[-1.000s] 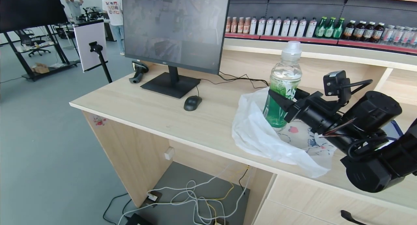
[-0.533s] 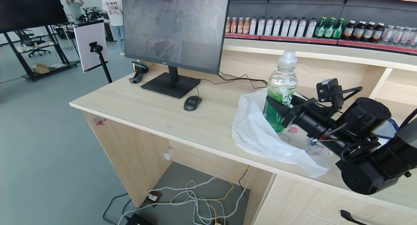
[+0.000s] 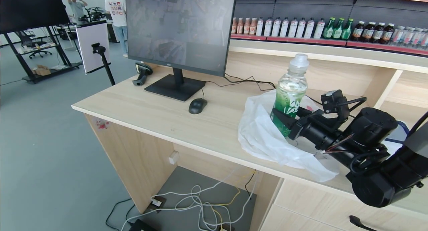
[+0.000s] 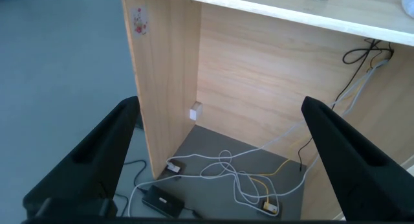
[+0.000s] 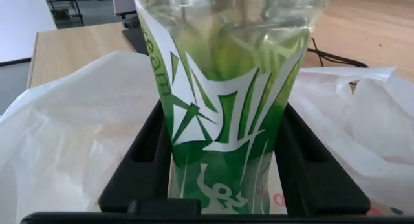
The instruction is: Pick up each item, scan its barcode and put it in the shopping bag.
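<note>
Left gripper (image 4: 220, 106): fingers spread, empty, above the surface (image 3: 174, 117). Right gripper (image 3: 286, 116): fingers clamped low on the upright bottle (image 3: 289, 92), its base inside the shopping bag (image 3: 260, 135), possibly not yet seated. Step judged: bagging. Next: lower, release, lift clear without snagging plastic.

Bright, even, diffuse indoor light; shadows soft throughout. Top of the desk (image 3: 160, 114) pale and uniformly lit. The mouse (image 3: 197, 105) throws only a small faint shadow. Recess under the desk is darker, though the cables (image 3: 200, 201) on the floor stay readable. Screen of the monitor (image 3: 180, 27) is dark with dim reflections. Left folds of the plastic bag (image 3: 264, 140) are nearly washed-out white. Glints on the clear upper part of the bottle (image 3: 290, 87); in the right wrist view light passes through its green label. Far right, the shelves (image 3: 334, 40) slant with wide-angle stretch. The left gripper (image 4: 220, 101) reads as flat black shapes.
</note>
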{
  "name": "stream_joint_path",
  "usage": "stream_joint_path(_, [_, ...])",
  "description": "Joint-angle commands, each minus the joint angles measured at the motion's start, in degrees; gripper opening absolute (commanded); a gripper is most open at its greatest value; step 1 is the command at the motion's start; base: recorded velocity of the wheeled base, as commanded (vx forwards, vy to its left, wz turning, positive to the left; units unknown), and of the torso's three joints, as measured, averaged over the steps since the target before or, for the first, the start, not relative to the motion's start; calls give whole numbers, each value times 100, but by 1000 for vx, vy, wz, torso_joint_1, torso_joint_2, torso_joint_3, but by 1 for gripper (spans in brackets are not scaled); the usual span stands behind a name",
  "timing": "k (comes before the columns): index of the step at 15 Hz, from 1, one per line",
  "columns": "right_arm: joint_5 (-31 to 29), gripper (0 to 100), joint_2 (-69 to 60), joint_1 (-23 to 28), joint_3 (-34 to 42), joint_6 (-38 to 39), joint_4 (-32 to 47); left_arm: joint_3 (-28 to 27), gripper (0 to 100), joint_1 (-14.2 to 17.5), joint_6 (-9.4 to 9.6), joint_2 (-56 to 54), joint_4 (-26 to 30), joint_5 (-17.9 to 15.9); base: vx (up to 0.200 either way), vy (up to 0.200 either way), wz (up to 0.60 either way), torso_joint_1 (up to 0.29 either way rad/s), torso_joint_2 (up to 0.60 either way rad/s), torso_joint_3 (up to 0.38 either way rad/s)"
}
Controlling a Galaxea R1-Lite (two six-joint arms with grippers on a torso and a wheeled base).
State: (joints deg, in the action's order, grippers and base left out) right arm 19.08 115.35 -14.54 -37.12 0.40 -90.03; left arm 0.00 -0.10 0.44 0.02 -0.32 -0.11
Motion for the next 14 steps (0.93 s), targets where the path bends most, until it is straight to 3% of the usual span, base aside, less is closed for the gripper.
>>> stream_joint_path(1, [-1, 0, -12, 39, 65, -14, 3, 0, 100, 1, 0, -2, -3, -7, 0, 0, 0, 0, 0, 0])
stream_joint_path(2, [-1, 0, -21, 57, 82, -31, 3, 0, 100, 1, 0, -2, -3, 2, 0, 0, 0, 0, 0, 0])
stream_joint_path(3, [8, 100, -21, 136, 135, -67, 3, 0, 100, 1, 0, -2, -3, 2, 0, 0, 0, 0, 0, 0])
stream_joint_path(8, [8, 100, -294, 241, 249, -102, 3, 0, 100, 1, -9, -2, -3, 2, 0, 0, 0, 0, 0, 0])
stream_joint_path(14, [8, 100, -1067, 1006, 680, -392, 3, 0, 100, 1, -9, -2, 5, 2, 0, 0, 0, 0, 0, 0])
